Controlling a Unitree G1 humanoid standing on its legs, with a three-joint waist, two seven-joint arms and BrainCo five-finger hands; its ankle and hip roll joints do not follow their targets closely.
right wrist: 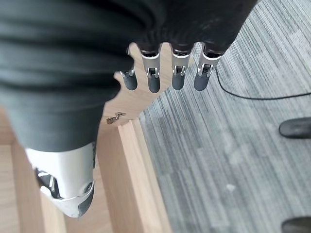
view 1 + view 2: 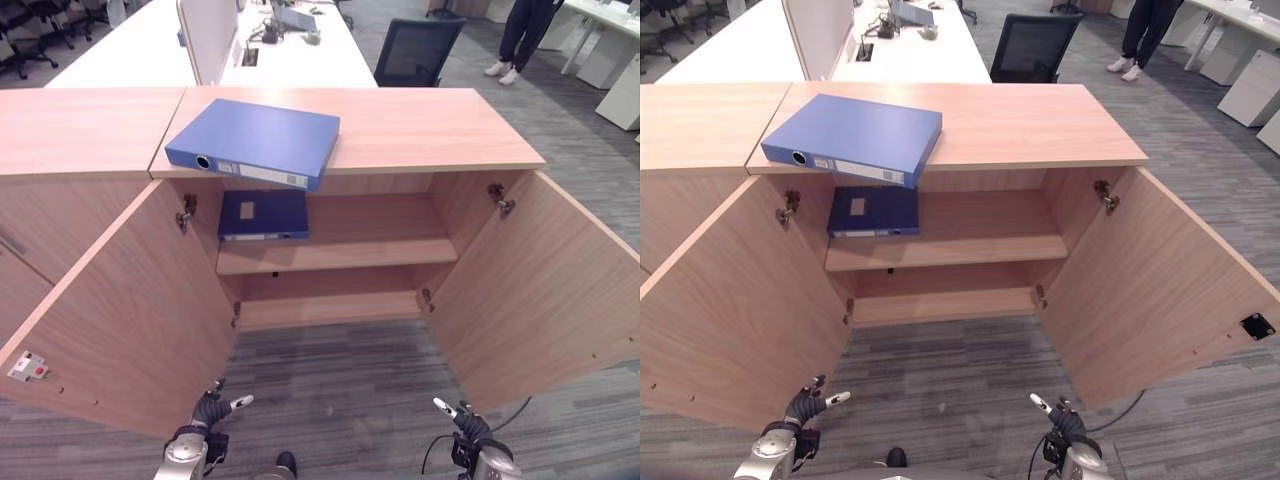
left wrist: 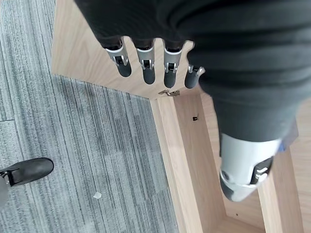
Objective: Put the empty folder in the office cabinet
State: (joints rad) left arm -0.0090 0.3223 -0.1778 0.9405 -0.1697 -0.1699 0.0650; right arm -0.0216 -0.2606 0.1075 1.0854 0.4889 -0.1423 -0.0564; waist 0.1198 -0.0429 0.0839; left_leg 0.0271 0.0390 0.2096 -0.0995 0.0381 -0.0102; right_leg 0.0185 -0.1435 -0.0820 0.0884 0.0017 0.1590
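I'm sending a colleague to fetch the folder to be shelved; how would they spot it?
Find the open wooden cabinet. On its top, left of centre, lies a thick blue ring-binder folder, overhanging the front edge. The darker, thinner blue folder lies on the shelf inside.

Count taken at the cabinet point(image 2: 430, 125). Blue folders: two, one folder on the cabinet top point(image 2: 255, 142) at the left, one folder on the upper shelf point(image 2: 263, 215) inside, left end. Cabinet doors standing open: two, the left door point(image 2: 120, 320) and the right door point(image 2: 540, 290). Shelves inside: two. Office chairs at the far side: several dark chairs point(image 2: 415, 50). Persons: one person point(image 2: 522, 35), far right.
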